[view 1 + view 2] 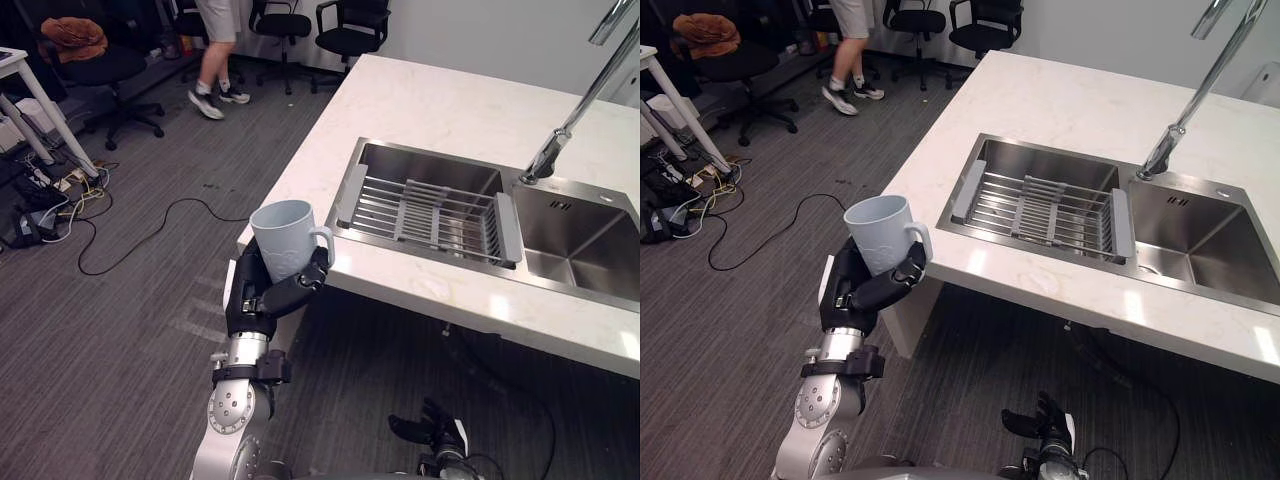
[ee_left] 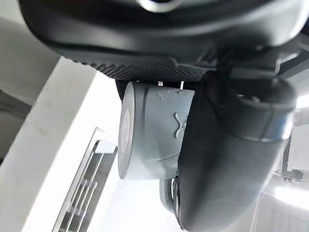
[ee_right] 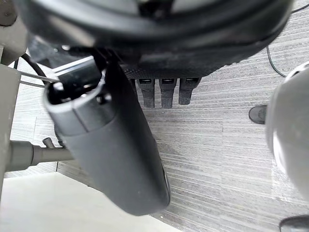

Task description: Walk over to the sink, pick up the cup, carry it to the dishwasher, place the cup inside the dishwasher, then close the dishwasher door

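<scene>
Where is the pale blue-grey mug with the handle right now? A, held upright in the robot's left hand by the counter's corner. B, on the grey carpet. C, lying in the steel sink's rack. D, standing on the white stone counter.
A: the pale blue-grey mug stands upright in the left hand, whose fingers curl round its lower body, just off the white stone counter edge.

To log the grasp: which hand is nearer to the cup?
Left. The left hand is curled round the cup; the right hand hangs low, below the counter, apart from it.
</scene>
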{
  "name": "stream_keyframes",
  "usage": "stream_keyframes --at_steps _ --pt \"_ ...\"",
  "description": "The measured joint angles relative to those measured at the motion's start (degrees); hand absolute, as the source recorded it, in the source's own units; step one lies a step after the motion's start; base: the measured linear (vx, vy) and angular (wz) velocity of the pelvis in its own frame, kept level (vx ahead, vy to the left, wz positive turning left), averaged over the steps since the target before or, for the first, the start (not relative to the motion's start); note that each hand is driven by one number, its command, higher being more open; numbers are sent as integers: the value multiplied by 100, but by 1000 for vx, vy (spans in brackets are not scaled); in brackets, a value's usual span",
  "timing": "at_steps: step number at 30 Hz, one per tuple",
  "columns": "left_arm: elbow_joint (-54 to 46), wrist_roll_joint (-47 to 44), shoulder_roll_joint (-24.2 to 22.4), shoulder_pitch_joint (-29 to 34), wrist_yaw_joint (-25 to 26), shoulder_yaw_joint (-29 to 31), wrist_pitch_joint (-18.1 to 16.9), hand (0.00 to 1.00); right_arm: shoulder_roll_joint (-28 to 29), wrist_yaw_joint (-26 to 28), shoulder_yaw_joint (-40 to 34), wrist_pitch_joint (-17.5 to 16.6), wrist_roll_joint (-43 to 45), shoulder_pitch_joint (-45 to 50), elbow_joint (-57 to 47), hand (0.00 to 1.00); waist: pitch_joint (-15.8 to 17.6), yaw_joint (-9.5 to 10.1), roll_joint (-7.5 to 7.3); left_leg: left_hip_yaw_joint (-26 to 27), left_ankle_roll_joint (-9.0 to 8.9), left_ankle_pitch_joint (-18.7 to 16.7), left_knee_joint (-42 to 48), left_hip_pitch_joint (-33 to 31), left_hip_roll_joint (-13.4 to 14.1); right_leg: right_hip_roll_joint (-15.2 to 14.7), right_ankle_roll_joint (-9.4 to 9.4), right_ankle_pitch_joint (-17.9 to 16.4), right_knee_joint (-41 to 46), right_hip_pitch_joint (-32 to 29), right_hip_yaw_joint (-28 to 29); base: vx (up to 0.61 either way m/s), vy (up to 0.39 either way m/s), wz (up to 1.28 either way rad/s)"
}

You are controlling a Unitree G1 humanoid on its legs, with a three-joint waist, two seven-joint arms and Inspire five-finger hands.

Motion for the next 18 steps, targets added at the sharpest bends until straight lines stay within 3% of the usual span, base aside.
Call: stream_keyframes --at_steps 4,5,7,11,13,15,16,18 --pt "-20 2 -1 4 5 98 0 30 -1 -19 15 -3 0 69 -323 90 -33 29 -74 -281 -66 -49 128 -132 -78 -41 -75 -478 197 33 286 -47 -103 39" --pt "-33 1 -7 10 5 172 0 30 2 -12 69 -3 0 60 -406 90 -46 52 -100 -358 -102 -71 241 -255 -106 -63 -8 -689 139 58 287 -33 -124 38" --pt "-38 1 -88 46 7 277 2 30 -1 -4 168 -2 -2 55 -545 90 -45 85 -30 -566 -191 -125 490 -465 -69 -1 208 -797 131 83 113 -31 -160 54" --pt "-314 -19 -372 318 10 338 3 30 -3 -11 341 -10 -15 89 -1048 90 17 204 88 -906 -414 -102 833 -820 140 182 145 -836 154 224 -421 -41 -139 62" --pt "-345 -117 -415 316 9 365 3 30 -17 -34 327 -59 -20 86 -1220 90 49 198 84 -477 -314 76 836 -1007 197 108 120 -879 153 322 -767 -92 -51 97" --pt "-368 -130 -444 324 19 454 0 30 -29 -84 312 -89 -27 15 -1219 90 139 212 70 376 -6 66 779 -1034 446 43 139 -871 78 476 -1077 -73 -15 84" --pt "-364 -142 -431 333 32 519 -2 30 -62 -104 327 -89 -52 -18 -1206 90 167 225 60 998 2 63 892 -1041 749 47 160 -859 12 559 -1246 -39 -5 73" --pt "-361 -161 -422 340 32 601 -12 30 -115 -125 327 -88 -109 -114 -1140 90 186 243 98 1131 -10 95 912 -1106 748 1 147 -949 -11 597 -1354 -13 35 60"
